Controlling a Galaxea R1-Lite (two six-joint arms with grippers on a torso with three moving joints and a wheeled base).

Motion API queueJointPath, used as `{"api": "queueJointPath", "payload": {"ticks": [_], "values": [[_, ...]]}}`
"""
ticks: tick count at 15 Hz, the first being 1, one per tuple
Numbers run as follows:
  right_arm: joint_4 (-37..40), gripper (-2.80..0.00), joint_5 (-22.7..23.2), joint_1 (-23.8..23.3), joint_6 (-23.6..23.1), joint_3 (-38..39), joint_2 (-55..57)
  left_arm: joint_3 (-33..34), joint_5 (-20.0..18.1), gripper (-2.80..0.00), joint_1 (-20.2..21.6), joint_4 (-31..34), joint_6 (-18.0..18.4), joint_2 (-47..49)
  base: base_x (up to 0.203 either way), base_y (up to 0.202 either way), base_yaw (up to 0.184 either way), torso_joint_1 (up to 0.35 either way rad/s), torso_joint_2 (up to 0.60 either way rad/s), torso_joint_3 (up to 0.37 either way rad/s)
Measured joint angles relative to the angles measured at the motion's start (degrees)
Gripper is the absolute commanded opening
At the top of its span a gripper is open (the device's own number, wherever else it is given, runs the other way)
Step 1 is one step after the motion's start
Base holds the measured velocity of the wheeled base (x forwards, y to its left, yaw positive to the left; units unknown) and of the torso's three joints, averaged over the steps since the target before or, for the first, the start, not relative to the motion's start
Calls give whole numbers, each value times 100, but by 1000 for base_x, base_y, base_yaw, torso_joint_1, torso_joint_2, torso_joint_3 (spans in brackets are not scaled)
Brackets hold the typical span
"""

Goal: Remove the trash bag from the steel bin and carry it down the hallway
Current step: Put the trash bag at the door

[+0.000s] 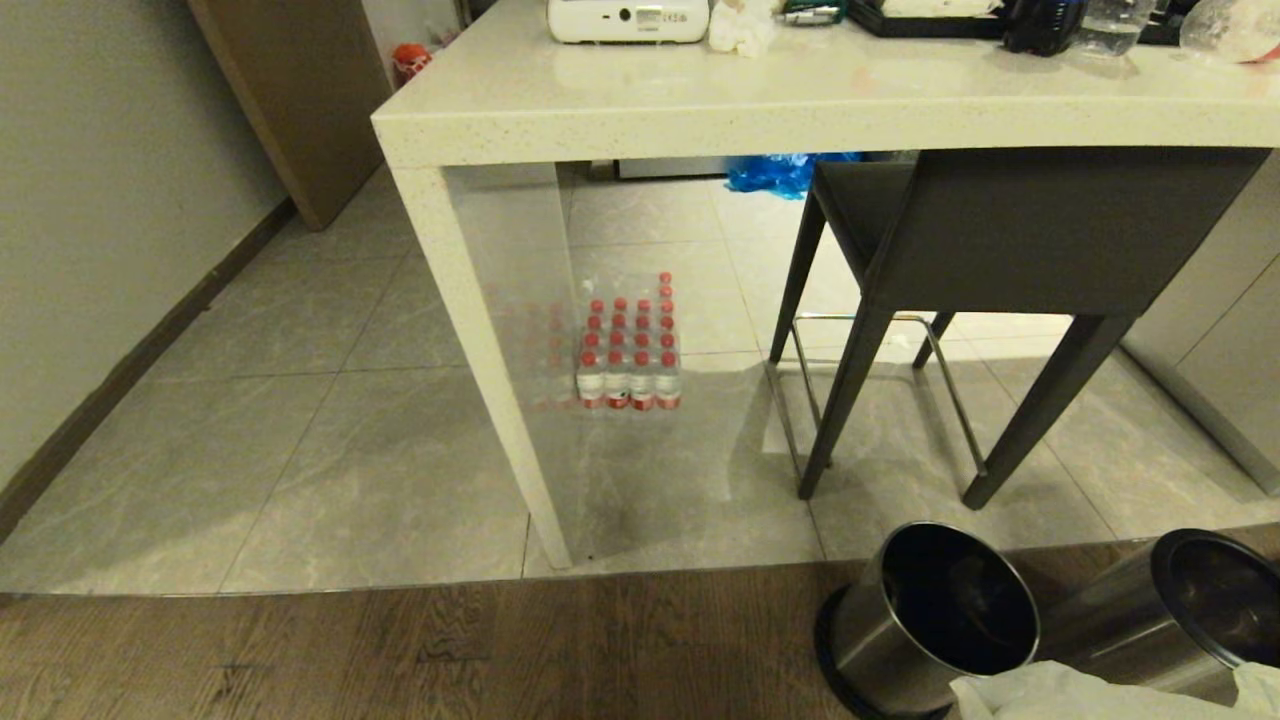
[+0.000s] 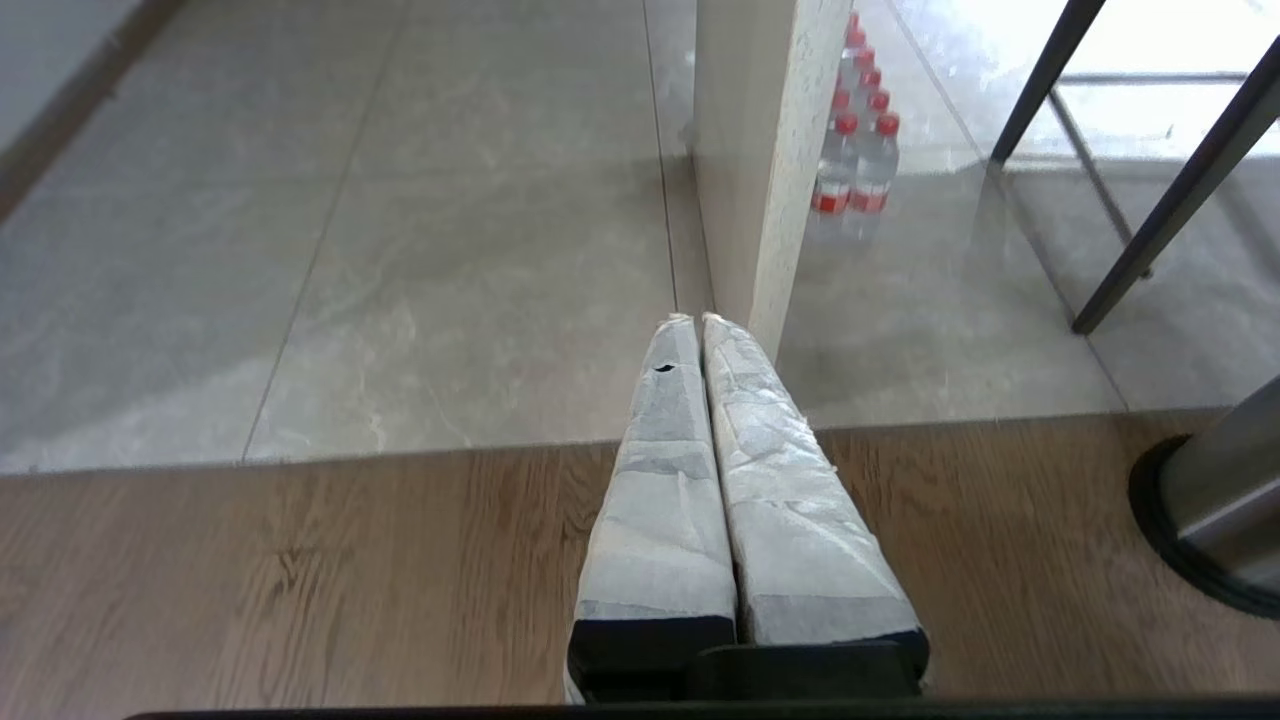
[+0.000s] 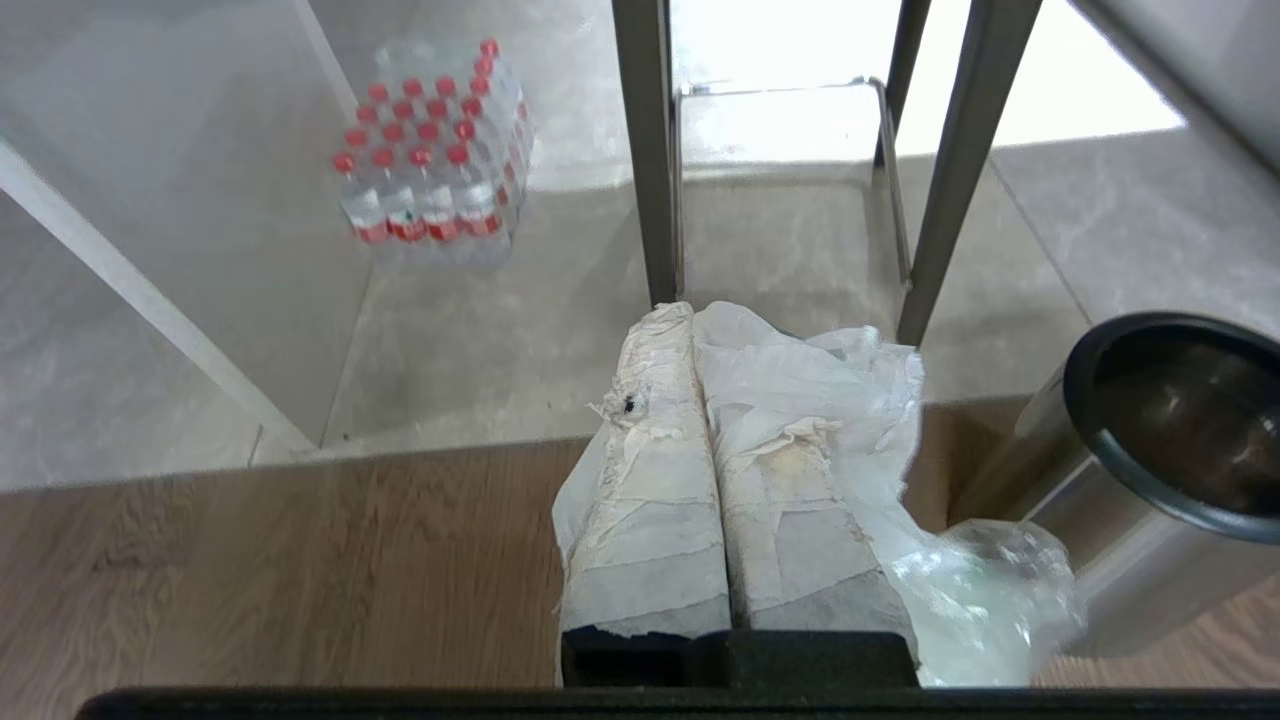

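Trash bag (image 3: pixel 850 400) pinched between the closed fingers of the right gripper (image 3: pixel 695 315), hanging beside the empty steel bin (image 3: pixel 1140 480), left gripper (image 2: pixel 697 320) fingers pressed together holding nothing, over wood floor (image 2: pixel 300 560) by a table leg (image 2: pixel 760 160)

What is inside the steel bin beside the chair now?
The steel bin looks empty: only its dark inner wall shows, and its floor is hidden. The trash bag hangs outside, pinched in the right gripper.
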Motion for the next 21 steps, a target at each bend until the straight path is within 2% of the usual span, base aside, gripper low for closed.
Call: {"api": "queueJointPath", "payload": {"ticks": [18,21], "values": [[0,-280,2,0,0,0,4,0,0,-280,0,2,11,0,0,0,0,3,1,201],[0,-280,0,-4,-2,0,4,0,-3,-280,-7,6,53,0,0,0,0,3,0,73]]}}
